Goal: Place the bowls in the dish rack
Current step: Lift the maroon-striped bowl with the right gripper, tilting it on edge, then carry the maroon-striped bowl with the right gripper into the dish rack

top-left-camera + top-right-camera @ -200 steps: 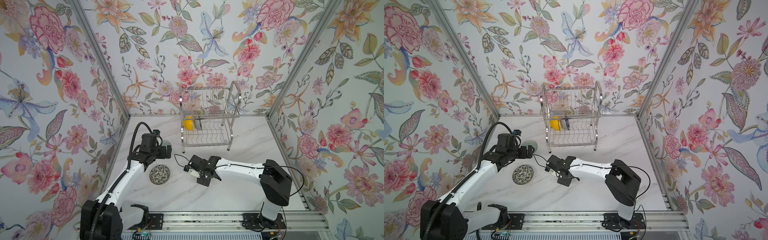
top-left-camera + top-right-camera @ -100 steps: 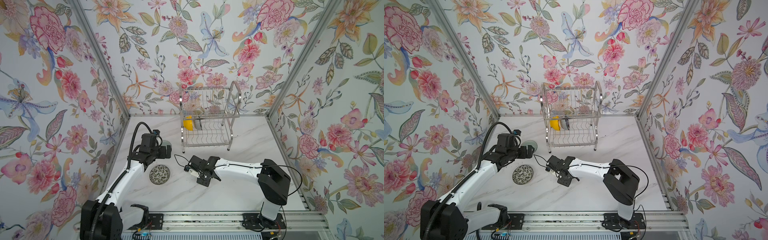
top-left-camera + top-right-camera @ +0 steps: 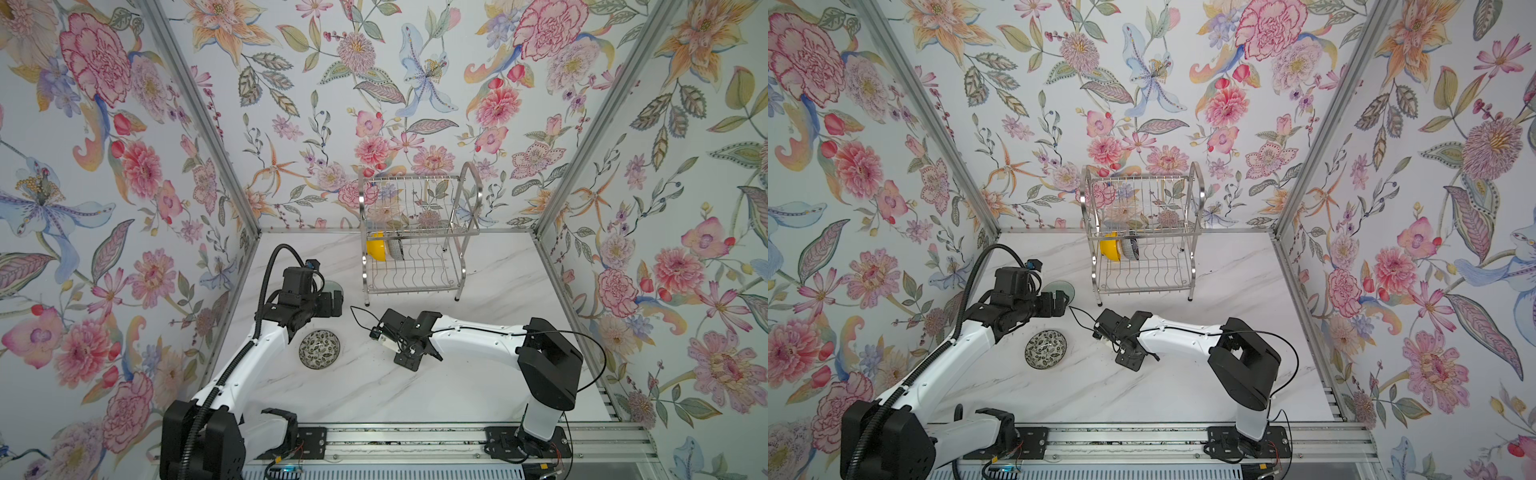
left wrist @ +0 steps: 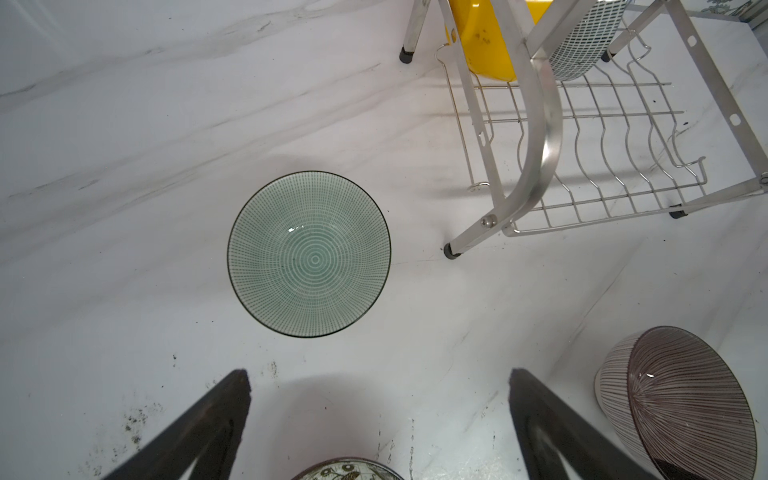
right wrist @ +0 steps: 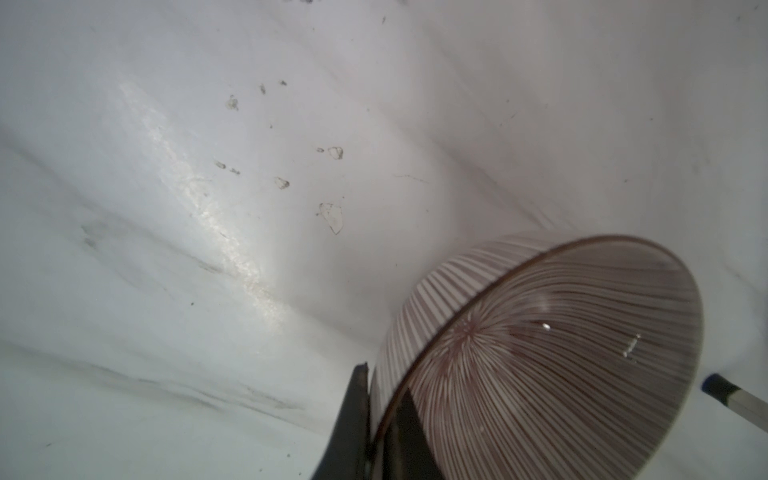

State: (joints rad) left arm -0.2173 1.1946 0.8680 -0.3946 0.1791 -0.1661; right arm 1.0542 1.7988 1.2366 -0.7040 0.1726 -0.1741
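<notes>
While right claw (image 5: 382, 386) pinches tilted pink ribbed bowl (image 5: 561, 353) by rim | left claw (image 4: 379, 374) wide open

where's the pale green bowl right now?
The pale green bowl sits upright on the table, left side, just ahead of the open left gripper and left of the dish rack's near-left leg; that gripper partly hides it in both top views.

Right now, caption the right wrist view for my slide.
Right gripper pinches the rim of the tilted pink ribbed bowl, marble tabletop behind it.
</notes>
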